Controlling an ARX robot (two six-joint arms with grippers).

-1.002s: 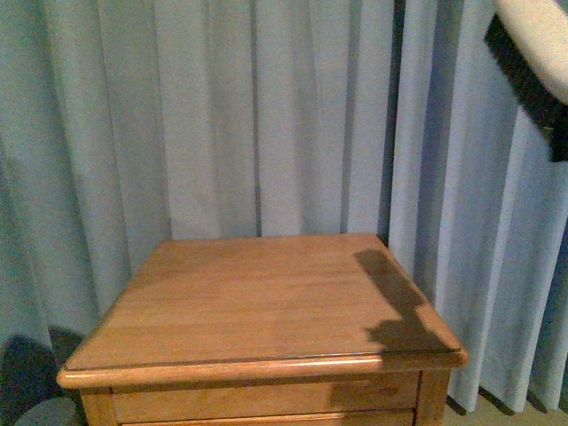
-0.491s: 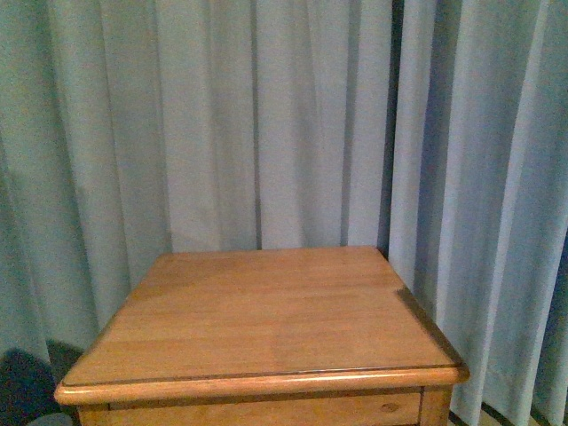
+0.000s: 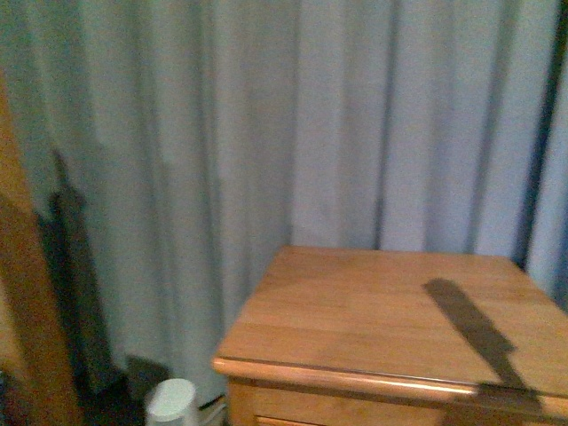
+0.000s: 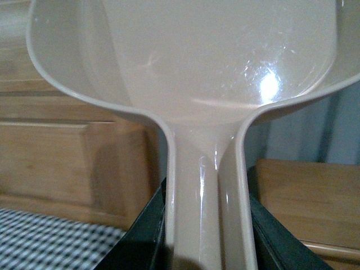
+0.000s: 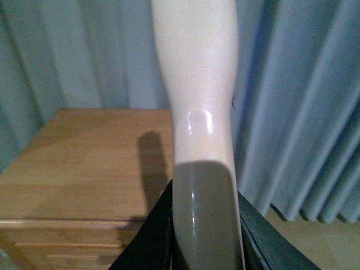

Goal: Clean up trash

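Front: from the robot's body, facing the curtain point(image 3: 266, 133) behind the wooden table point(image 3: 382, 311), middling range, blurred. Left wrist: hard against the dustpan point(image 4: 214, 67) in the left gripper point(image 4: 205, 236), a table corner just beyond. Right wrist: close along a pale handle point(image 5: 197, 84) in the right gripper point(image 5: 205, 236), looking down over the tabletop. Table and curtain shared by all three.

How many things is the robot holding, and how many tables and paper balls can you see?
Dustpan, held: 1
Pale handle, held: 1
Wooden table: 1
Paper balls: 0 in view
Total: 3
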